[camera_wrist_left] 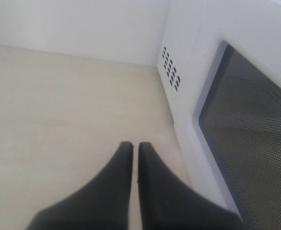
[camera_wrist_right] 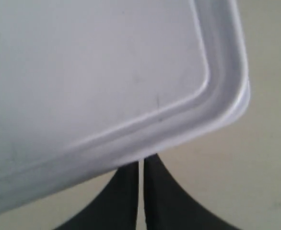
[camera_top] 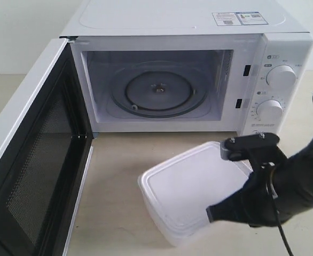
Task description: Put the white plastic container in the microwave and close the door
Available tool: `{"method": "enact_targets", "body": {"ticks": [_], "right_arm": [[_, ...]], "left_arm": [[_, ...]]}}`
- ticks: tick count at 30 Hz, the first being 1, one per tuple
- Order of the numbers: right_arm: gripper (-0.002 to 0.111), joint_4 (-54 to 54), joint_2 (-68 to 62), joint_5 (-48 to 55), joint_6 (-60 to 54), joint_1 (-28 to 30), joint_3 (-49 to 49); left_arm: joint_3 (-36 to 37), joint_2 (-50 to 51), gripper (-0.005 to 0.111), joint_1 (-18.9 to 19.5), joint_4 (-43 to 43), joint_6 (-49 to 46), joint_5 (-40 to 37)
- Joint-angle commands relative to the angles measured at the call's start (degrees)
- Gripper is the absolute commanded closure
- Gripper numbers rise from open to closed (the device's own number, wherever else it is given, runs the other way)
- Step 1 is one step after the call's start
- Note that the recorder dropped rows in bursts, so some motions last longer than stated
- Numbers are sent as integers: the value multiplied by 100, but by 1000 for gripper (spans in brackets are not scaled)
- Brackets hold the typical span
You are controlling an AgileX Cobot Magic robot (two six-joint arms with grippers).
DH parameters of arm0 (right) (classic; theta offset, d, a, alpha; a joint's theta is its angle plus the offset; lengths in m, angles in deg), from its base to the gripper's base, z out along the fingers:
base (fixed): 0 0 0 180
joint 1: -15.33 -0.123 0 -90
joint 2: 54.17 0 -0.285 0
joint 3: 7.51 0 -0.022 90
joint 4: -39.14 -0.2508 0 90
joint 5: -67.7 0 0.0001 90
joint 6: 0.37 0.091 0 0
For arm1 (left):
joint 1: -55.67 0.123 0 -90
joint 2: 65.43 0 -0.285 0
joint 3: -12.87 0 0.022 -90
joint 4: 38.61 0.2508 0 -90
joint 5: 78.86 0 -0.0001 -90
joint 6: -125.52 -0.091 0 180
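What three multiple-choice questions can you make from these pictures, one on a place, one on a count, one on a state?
1. Where does the white plastic container stand relative to the microwave? A inside it; B on top of it; C on the table in front of it.
2. How many round knobs has the microwave? A one; B two; C three.
3. How is the door? A swung wide open; B shut; C taken off.
Answers: 1 C: it rests on the table before the opening. 2 B: one knob sits above the other. 3 A: its mesh inner face shows.
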Motion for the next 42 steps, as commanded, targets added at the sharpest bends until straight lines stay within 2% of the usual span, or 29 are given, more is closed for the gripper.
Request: {"method": "enact_targets", "body": {"ticks": [1,6,13,16,19,24,30,32,36,39,41,42], "right_arm": [[108,1276,-108,-332,1031,155,543],[108,1477,27,-376,1202,168,660],[108,1424,883,-862,2182,411,-51],[108,701,1385,-1315,2083,646,-392],[108,-79,1657,-1291,2023,805,-641],[108,-1809,1661,-1984,894,801,-1117],[108,-2280,1673,-2108,867,589,-1183],[108,-2584,1673,-2517,867,368,-1244],[108,-2481,1659,-3105,821,199,-1244],[108,-2147,1659,-3232,1386,63,-1249],[108,-1773,1659,-3639,1811,51,-1392],[108,-1399,1659,-4005,2393,51,-1519]], "left_arm": [[21,-17,102,11,-2,32,19],[21,-17,102,11,-2,32,19],[21,-17,102,11,-2,32,19],[21,-17,102,11,-2,32,19],[21,-17,102,11,-2,32,19],[21,-17,102,11,-2,32,19],[21,-17,102,11,-2,32,19],[21,-17,102,11,-2,32,19],[21,-17,102,11,-2,32,19],[21,-17,102,11,-2,32,19],[21,-17,102,11,-2,32,19],[21,-17,102,11,-2,32,19]]}}
